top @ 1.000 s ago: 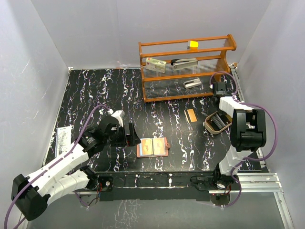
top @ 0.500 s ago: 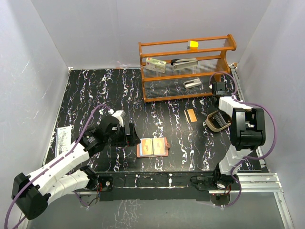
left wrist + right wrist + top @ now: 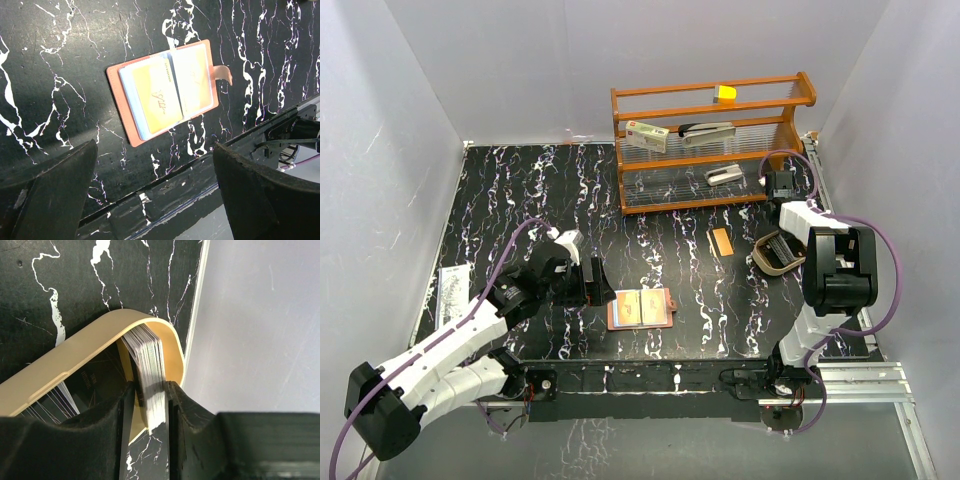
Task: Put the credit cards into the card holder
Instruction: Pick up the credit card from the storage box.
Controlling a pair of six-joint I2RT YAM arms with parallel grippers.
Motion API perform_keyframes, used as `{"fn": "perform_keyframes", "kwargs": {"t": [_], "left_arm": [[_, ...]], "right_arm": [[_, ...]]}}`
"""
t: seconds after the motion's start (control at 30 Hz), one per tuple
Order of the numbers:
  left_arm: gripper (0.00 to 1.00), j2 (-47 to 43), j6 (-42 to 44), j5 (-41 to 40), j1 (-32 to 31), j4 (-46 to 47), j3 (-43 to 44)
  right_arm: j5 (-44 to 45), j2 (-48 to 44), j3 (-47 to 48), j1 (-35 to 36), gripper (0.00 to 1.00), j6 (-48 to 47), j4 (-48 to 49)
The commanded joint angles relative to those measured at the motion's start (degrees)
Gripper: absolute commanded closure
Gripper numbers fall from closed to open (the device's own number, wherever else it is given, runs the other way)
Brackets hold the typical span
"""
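Right wrist view: the right tool (image 3: 150, 405) is closing on a stack of thin cards (image 3: 149, 357) in the tan tray (image 3: 75, 357), with no lift begun yet. By the card holder (image 3: 167, 90) at the surface's front edge, the left tool (image 3: 155, 187) hangs released; an orange credit card (image 3: 721, 241) lies loose.

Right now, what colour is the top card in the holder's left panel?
Top card: orange, over a light blue card; clearest in left wrist view.
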Motion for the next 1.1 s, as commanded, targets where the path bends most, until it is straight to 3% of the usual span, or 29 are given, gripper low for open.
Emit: {"fn": "perform_keyframes", "kwargs": {"t": [0.0,0.3,1.07], "left_arm": [[0.01,-1.4,0.4,0.7,0.0,-0.1,1.1],[0.01,-1.3,0.3,1.0,0.0,0.3,1.0],[0.01,-1.0,0.5,1.2,0.0,0.4,0.9]], "right_arm": [[1.4,-3.0,3.9,-0.4,0.72,0.1,0.7],[0.3,-3.0,4.2,-0.4,0.74,0.2,0.2],[-1.5,-4.4,6.6,-0.3,1.00,0.4,-3.1]]}}
